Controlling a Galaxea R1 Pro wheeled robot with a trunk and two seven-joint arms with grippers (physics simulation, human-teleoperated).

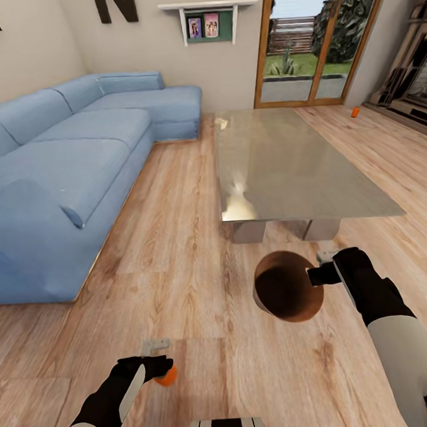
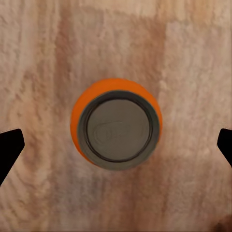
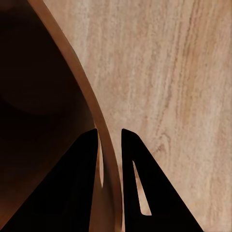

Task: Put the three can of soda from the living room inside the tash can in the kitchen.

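living room, wood floor. left gripper hangs low over the floor with an orange can right at its tip; in the head view the black fingers partly cover the can, so contact cannot be judged there. the left wrist view looks straight down on the can's grey lid, orange rim around it, standing upright on the boards; the two fingertips sit wide apart at either side, well clear of the can, so the left gripper is open and holds nothing. right gripper is at the rim of the trash can, which shows its brown inside from above, just in front of the glass table. the right wrist view gives what the head view hides: the thin brown rim runs between the two black fingers, one inside the bin, one outside, pinched close on the wall. a second orange can stands far off on the floor beyond the table, near the glass doors. blue sofa along the left.
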